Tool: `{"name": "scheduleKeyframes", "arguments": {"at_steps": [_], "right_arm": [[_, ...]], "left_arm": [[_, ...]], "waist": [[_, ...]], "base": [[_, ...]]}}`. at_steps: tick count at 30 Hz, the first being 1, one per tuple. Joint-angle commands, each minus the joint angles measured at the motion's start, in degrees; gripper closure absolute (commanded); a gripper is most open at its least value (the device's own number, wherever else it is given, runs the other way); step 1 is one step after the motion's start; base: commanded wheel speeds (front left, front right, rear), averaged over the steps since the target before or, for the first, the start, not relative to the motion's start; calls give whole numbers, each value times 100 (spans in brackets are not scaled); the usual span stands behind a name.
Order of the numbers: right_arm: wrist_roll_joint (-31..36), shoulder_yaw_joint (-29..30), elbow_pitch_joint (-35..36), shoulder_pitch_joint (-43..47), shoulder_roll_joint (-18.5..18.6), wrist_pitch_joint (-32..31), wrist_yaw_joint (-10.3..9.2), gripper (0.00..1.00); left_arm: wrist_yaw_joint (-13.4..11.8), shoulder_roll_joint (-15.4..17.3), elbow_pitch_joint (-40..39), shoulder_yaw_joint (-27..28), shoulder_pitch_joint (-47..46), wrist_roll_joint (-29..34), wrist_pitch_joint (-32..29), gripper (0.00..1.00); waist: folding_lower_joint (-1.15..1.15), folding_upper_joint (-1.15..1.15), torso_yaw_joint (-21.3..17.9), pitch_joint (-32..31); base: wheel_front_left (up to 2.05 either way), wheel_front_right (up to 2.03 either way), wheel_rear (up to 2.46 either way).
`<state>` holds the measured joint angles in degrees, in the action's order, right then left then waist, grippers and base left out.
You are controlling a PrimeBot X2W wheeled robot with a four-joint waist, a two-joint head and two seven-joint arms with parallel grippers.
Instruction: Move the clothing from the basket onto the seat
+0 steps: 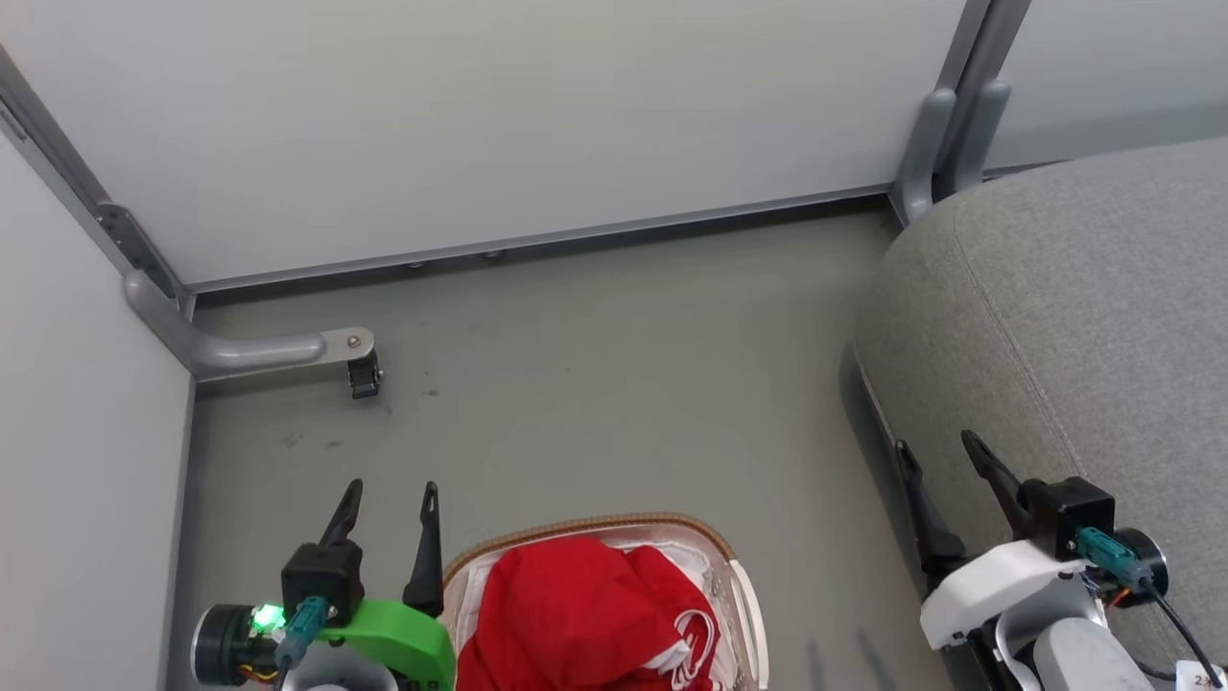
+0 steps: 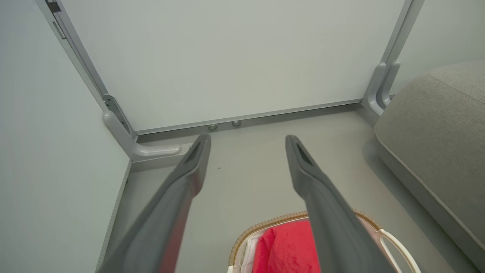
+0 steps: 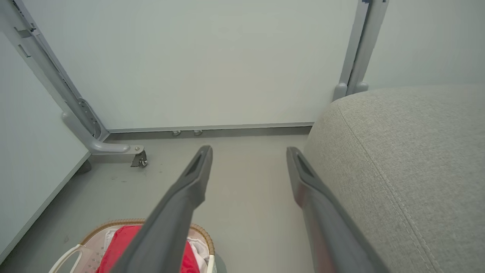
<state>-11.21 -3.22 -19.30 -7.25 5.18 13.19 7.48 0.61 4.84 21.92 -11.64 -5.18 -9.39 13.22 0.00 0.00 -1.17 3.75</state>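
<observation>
red clothing (image 1: 566,614), white logo (image 1: 696,635) (unreadable), in basket (image 1: 595,526)

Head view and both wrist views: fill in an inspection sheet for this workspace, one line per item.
Surface: grey floor, small dark marks near the left panel.
Job's things: red clothing heaped in the basket; seat at the right, bare where visible.
Clutter: nothing seen.
Grippers: left gripper open beside the basket; right gripper open by the seat's edge; both hold nothing.
Cables: black cable from the right wrist's teal plug.
Surroundings: pale panels in grey frames, a caster foot.
</observation>
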Motion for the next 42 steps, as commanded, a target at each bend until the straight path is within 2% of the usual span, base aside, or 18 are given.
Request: {"name": "scheduleKeyframes", "arguments": {"at_steps": [1, 5, 17, 27, 42], "right_arm": [[141, -54, 49, -151, 48, 61, 1, 0], [241, -153, 133, -392, 27, 99, 0, 0], [586, -394, 435, -1024, -77, 209, 1, 0], [460, -484, 540, -1371, -159, 208, 0, 0], [483, -691, 498, -1726, -166, 208, 0, 0]], "left_arm": [[94, -25, 36, -76, -181, 138, 54, 0], [230, -73, 217, -247, -404, 327, 99, 0], [384, -133, 952, -644, -1284, 900, 207, 0], [636, -147, 1999, -1004, -1939, 729, 195, 0], [689, -181, 3799, -1654, -2803, 294, 195, 0]], "waist": [[0, 0, -120, 287], [0, 0, -288, 714], [0, 0, -769, 2160], [0, 0, -970, 3023], [0, 0, -1114, 3873]], "base": [[0, 0, 0], [0, 0, 0], [0, 0, 0], [0, 0, 0], [0, 0, 0]]}}
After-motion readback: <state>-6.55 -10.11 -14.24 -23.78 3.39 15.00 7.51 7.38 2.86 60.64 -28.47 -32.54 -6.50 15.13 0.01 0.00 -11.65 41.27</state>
